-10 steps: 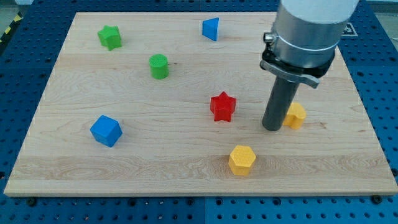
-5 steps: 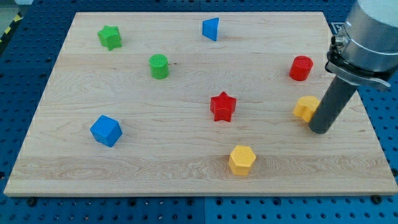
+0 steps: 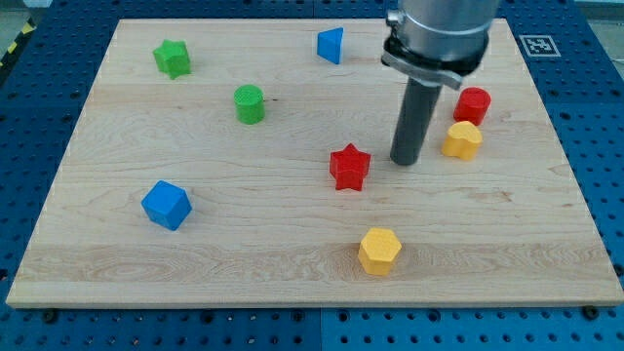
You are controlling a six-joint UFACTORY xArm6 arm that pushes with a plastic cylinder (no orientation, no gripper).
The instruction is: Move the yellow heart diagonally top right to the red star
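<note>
Now my tip (image 3: 407, 161), a bare dark rod end, between faceted red star (image 3: 349, 167) and yellow heart (image 3: 462, 140).

Two yellow blocks (image 3: 462, 140) (image 3: 379, 251), two red (image 3: 349, 167) (image 3: 473, 104), two green (image 3: 172, 58) (image 3: 250, 103), two blue (image 3: 166, 205) (image 3: 331, 45).

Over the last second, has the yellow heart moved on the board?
Yes. The yellow heart has gone up the view, away from the unmoved red star, and now lies just below the red cylinder. My tip stands between star and heart.
</note>
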